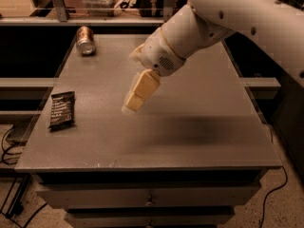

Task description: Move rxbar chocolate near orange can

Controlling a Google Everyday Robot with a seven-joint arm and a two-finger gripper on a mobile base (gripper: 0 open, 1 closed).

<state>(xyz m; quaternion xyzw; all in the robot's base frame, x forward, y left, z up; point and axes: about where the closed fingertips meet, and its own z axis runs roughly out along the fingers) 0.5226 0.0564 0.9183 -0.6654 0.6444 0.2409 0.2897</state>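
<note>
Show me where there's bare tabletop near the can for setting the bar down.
Bare tabletop lies just right of the can, up to the arm, and in front of it, down to the bar at the left edge. The gripper hangs over the middle. The front right is bare too.

My gripper (130,106) hangs over the middle of the table (199,141), angled down and left. The rxbar chocolate (62,109) lies flat near the left edge. The orange can (85,40) lies on its side at the far left, well apart from the bar.
</note>
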